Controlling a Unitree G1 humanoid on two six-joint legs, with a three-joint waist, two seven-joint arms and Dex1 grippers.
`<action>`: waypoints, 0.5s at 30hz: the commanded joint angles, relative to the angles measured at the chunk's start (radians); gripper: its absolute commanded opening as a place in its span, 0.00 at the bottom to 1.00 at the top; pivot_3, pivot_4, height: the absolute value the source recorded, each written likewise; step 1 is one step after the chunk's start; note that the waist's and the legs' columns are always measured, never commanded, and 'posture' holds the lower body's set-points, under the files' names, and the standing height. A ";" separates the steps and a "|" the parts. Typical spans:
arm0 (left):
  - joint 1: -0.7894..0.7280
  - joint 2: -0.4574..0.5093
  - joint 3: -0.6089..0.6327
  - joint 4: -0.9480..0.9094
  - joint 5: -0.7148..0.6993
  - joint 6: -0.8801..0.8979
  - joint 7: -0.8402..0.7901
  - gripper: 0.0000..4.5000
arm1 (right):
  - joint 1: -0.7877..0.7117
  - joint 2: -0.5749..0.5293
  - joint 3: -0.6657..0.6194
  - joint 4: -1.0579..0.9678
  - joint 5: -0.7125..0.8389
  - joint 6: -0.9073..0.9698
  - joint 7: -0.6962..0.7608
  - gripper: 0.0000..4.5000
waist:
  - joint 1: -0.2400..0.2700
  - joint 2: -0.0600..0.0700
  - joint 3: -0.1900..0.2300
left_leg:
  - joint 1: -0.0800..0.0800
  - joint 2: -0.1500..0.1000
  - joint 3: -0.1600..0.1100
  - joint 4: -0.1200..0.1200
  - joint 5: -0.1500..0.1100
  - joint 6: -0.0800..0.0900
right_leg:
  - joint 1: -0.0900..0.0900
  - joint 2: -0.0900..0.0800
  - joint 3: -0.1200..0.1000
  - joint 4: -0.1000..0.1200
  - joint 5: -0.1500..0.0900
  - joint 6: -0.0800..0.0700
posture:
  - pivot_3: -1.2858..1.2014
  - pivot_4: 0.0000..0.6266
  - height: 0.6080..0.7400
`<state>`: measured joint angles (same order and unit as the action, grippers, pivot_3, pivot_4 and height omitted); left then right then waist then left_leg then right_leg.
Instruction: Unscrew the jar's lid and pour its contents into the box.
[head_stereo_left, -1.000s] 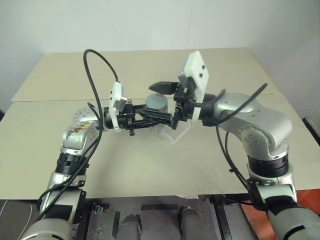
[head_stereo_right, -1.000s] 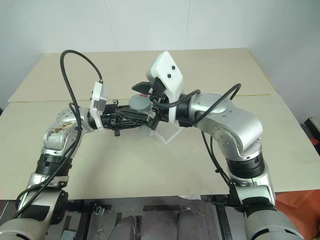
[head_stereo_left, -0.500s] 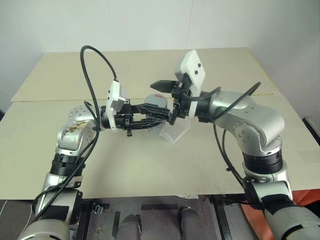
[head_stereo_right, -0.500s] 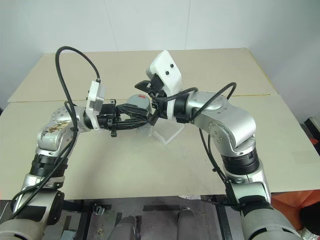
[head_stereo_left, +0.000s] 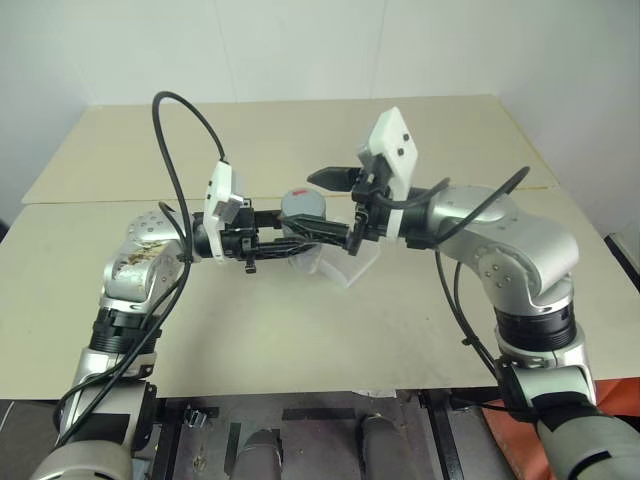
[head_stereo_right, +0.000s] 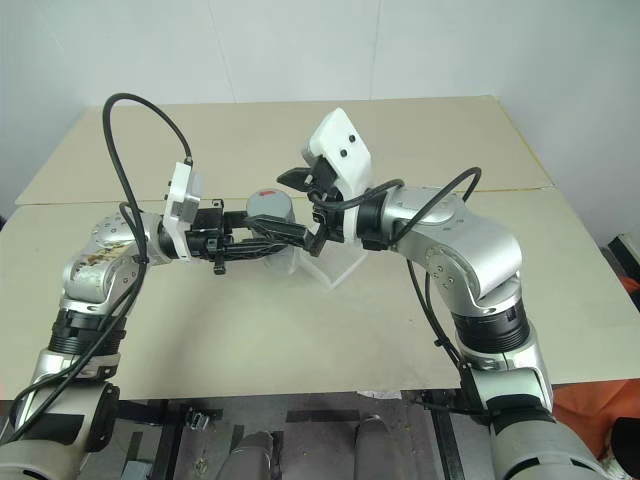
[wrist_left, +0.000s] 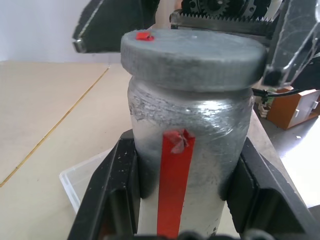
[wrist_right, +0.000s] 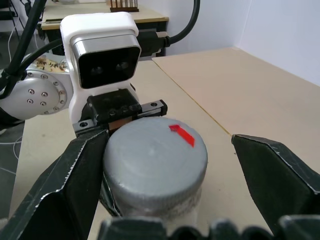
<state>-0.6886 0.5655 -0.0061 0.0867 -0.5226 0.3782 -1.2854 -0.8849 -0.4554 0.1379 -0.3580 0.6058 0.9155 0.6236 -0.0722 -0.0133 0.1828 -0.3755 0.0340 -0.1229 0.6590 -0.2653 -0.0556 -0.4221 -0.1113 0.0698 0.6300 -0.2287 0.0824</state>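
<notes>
Left wrist view: a small cylindrical jar (wrist_left: 187, 150) with clear-silvery sides and a red strip label was recorded upright, clenched at its body between the two black fingers (wrist_left: 107, 190) of the left gripper (head_stereo_left: 320, 238). A round flat grey screw lid (wrist_left: 192, 50), marked with a small red tab, was noted as seated on the jar's top; no gap under it could be made out.

Right wrist view: the right gripper (wrist_right: 165, 175) was catalogued with its fingers spread wide, one to either side of the lid and neither one touching it.

Eye views: the jar was held aloft above the middle of the beige desk (head_stereo_left: 300, 330), just over a shallow square box (head_stereo_left: 352, 262) of clear translucent plastic, which rested on the desk beneath the two grippers. The contents could not be seen through the jar's sides.

Progress, as judged: the jar had been lifted and presented; the lid had not been removed. Grasping and unscrewing the lid, then pouring into the box, remained.

Change from the earlier frames: the jar and left gripper were seen slightly further towards the desk's left edge. The right gripper's fingers were as widely spread as before, and the lid was equally in place.
</notes>
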 joint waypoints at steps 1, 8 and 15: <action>0.013 0.022 0.040 -0.055 -0.041 -0.008 -0.021 0.42 | 0.006 -0.031 -0.084 -0.003 -0.013 -0.024 -0.018 0.99 | 0.000 0.000 0.000 | 0.000 0.000 0.000 0.000 0.000 0.000 | 0.000 0.000 0.000 0.000 0.000 0.000 | 0.52 0.24 1.00; 0.037 0.031 0.056 -0.082 -0.059 0.000 -0.006 0.42 | 0.019 -0.063 -0.107 -0.015 0.015 -0.022 -0.004 0.99 | 0.002 0.000 0.000 | 0.000 0.000 0.000 0.000 0.000 0.000 | 0.000 0.000 0.000 0.000 0.000 0.000 | 0.52 0.24 1.00; 0.048 0.035 0.065 -0.085 -0.056 -0.007 0.000 0.42 | 0.050 -0.088 -0.121 -0.054 0.042 -0.018 0.017 0.99 | 0.000 0.000 0.000 | 0.000 0.000 0.000 0.000 0.000 0.000 | 0.000 0.000 0.000 0.000 0.000 0.000 | 0.52 0.24 1.00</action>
<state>-0.6433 0.5937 0.0404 0.0336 -0.5549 0.3828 -1.2795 -0.8352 -0.5353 0.0456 -0.3650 0.6331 0.9156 0.6333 -0.0723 -0.0134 0.1828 -0.3755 0.0340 -0.1227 0.6589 -0.2653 -0.0555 -0.4220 -0.1113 0.0699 0.6297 -0.2288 0.0823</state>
